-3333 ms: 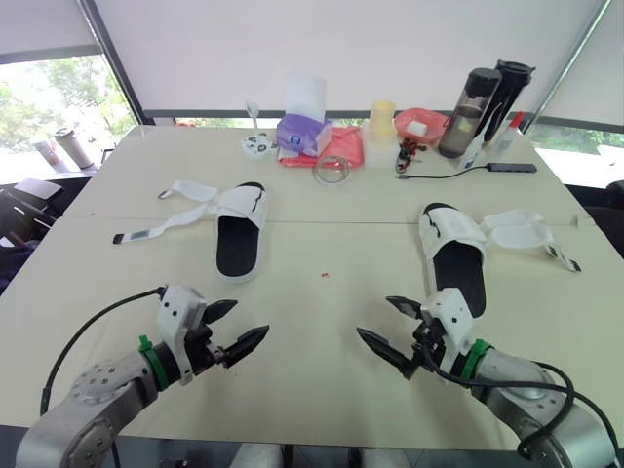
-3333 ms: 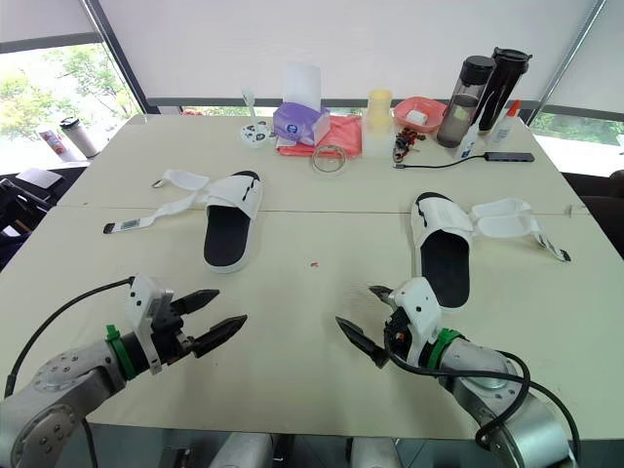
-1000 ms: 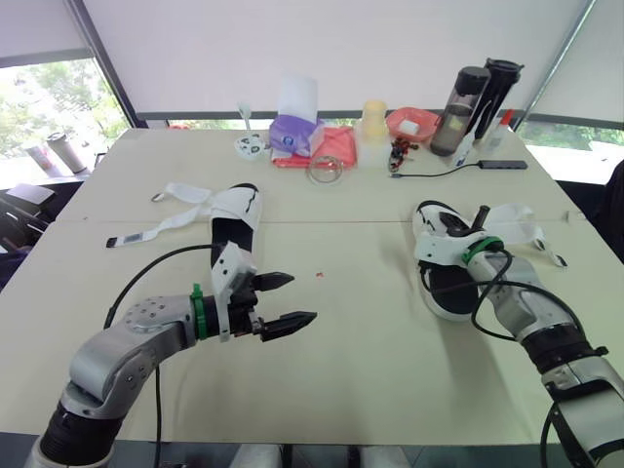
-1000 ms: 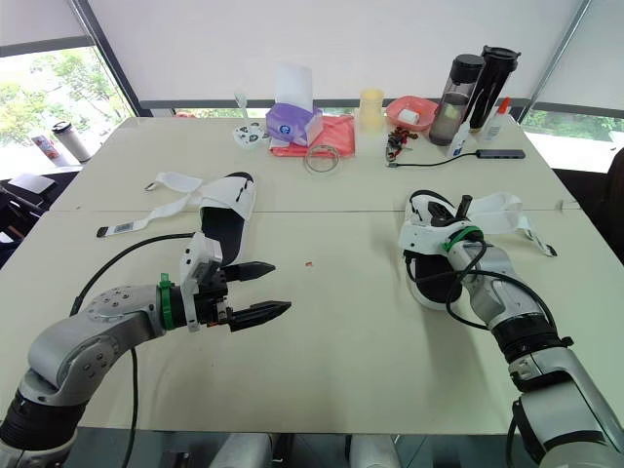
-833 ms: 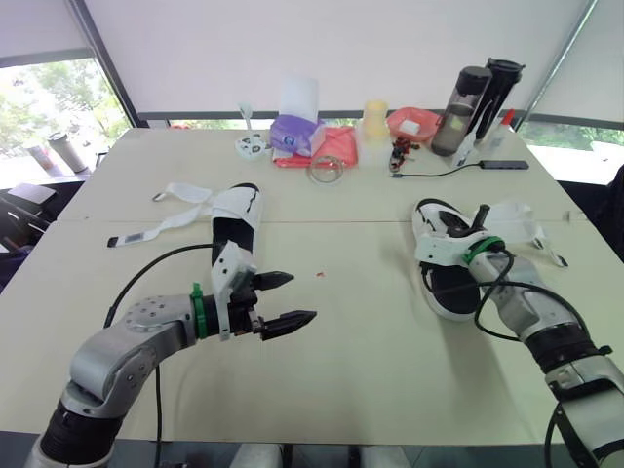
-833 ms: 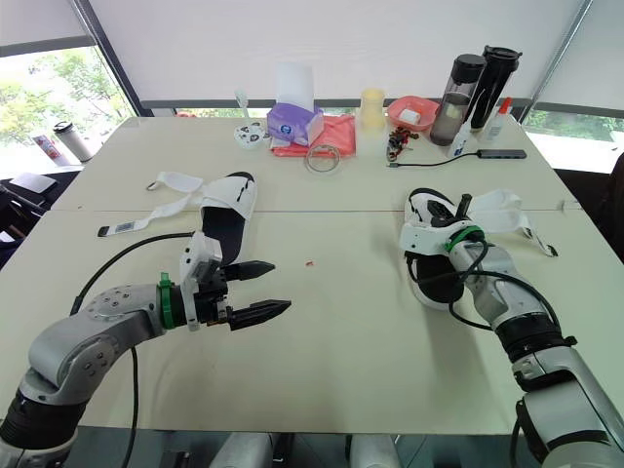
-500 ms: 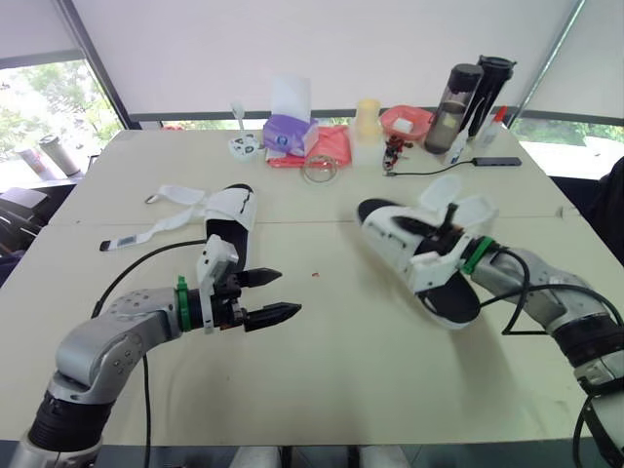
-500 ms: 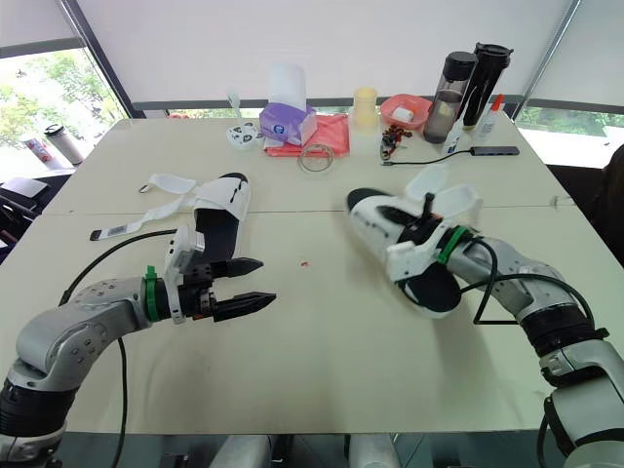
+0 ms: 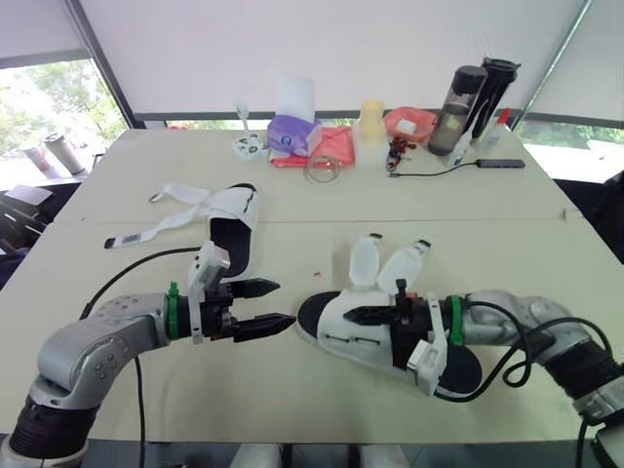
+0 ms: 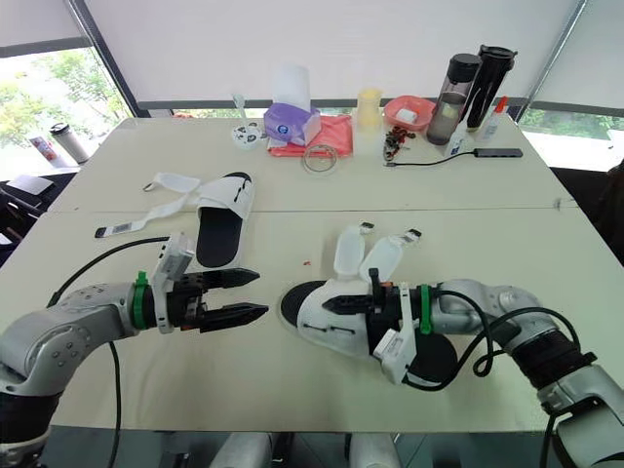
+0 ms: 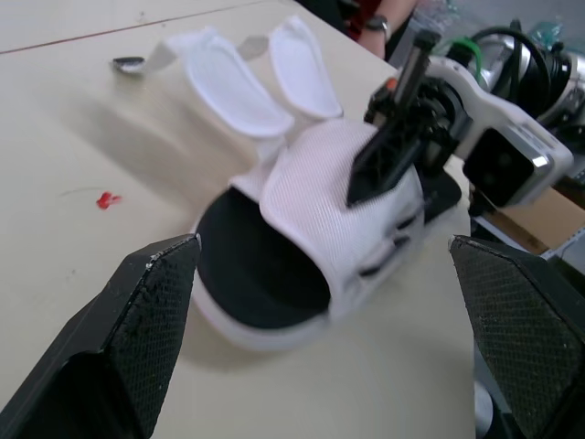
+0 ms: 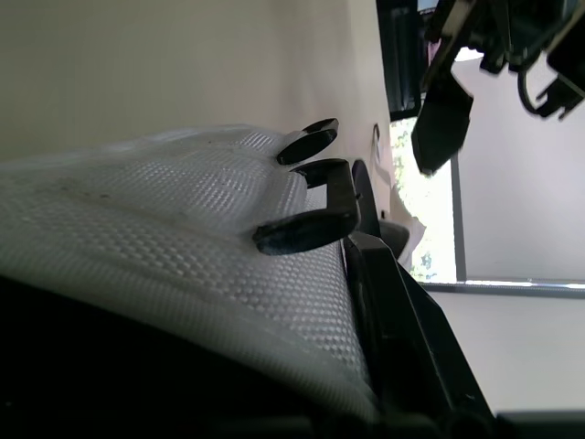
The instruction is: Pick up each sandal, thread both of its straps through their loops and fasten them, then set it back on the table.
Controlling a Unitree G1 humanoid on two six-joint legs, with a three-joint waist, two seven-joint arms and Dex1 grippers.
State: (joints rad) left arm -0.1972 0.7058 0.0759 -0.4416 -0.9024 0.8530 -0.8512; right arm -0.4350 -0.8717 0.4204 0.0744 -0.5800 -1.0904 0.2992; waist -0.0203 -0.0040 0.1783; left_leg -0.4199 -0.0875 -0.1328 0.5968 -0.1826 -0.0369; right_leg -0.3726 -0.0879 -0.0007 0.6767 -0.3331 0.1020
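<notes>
**Sandal point(image 9: 359, 338) in right gripper point(image 9: 357, 316), straps loose**

My right gripper pinches the sandal's white upper toward the table's point(image 9: 322, 180) 6 o'clock. Its two straps point(image 9: 386, 265) stand up unthreaded. My left gripper point(image 9: 284, 303) hovers at the sandal's 9 o'clock, fingers spread wide, holding nothing. The second sandal point(image 9: 237, 234) lies flat toward 10 o'clock, unfastened.

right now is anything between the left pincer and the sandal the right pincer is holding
Nothing visible does. The open left pincer points at the toe end of the held sandal across a short gap of bare table. The right pincer grips its upper from the other side; the second sandal lies farther back, off that line.
</notes>
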